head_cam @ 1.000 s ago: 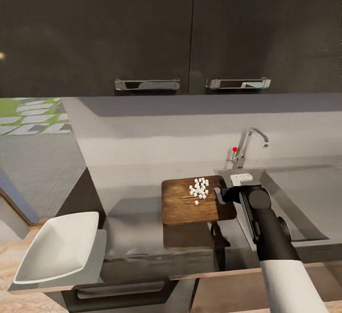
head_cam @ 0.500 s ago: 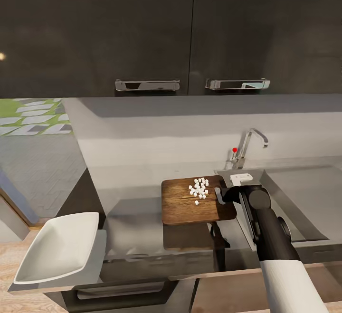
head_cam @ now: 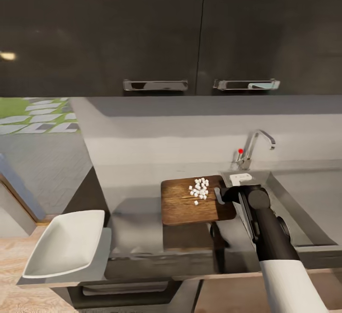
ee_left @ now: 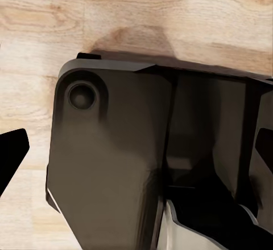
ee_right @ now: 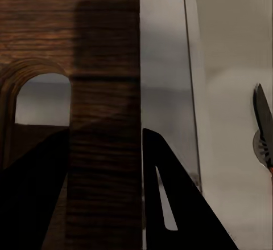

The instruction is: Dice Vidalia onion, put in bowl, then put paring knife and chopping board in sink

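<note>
My right gripper [head_cam: 223, 195] is shut on the handle end of the chopping board [head_cam: 183, 203], holding it level just above the countertop [head_cam: 137, 222] beside the sink [head_cam: 308, 194]. Several white cubes of diced onion [head_cam: 199, 188] lie on the board's far half. In the right wrist view the board [ee_right: 105, 62] runs between the black fingers [ee_right: 170, 204], its slot hole to one side. The paring knife [ee_right: 262, 119] shows as a dark blade tip in the basin. The white bowl [head_cam: 66, 241] sits at the countertop's left end. My left gripper [ee_left: 136, 153] hangs open over the robot's base.
A chrome tap with a red knob [head_cam: 251, 149] stands behind the sink. Dark wall cupboards [head_cam: 156, 28] with metal handles hang above. The counter's front edge and dark cabinets lie below. Wooden floor [ee_left: 170, 11] surrounds the robot's base.
The camera has moved: tap, bowl and cupboard handles slid right in the picture. The held board kept its place in view, so it has shifted slightly left along the counter.
</note>
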Motion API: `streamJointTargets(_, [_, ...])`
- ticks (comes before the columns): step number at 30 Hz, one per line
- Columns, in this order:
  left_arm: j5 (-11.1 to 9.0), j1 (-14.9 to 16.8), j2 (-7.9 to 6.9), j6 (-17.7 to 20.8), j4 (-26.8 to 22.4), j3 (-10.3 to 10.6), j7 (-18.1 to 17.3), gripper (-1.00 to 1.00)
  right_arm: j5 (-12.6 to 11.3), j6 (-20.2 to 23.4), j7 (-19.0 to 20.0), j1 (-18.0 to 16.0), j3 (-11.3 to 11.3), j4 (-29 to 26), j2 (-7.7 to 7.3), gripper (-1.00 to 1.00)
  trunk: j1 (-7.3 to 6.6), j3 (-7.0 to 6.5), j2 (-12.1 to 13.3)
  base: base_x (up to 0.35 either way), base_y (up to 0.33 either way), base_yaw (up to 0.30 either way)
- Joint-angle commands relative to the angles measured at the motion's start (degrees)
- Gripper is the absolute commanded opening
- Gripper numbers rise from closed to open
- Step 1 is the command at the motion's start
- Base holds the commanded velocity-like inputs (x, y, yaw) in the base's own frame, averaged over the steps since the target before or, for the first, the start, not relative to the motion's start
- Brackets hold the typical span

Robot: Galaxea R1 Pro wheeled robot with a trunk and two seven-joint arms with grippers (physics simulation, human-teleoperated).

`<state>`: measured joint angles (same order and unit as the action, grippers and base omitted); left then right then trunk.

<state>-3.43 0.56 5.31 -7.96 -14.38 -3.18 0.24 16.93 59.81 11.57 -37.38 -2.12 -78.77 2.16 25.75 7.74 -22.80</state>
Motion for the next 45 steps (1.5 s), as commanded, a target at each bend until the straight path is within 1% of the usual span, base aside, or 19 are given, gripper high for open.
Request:
streamJointTargets(1, [-0.35, 0.05, 0.04, -0.19, 0.05, -0.24, -0.06, 1.0, 0.57, 0.19, 0.62, -0.04, -0.04, -0.09, 0.04, -1.0, 0.03, 0.12, -0.12, 0.0, 0.0, 0.249])
streamJointTargets(45, [-0.37, 0.05, 0.02, -0.18, 0.05, -0.24, -0.06, 1.0, 0.56, 0.19, 0.61, -0.05, 0.14, -1.3, 0.04, -1.0, 0.03, 0.12, -0.12, 0.0, 0.0, 0.272])
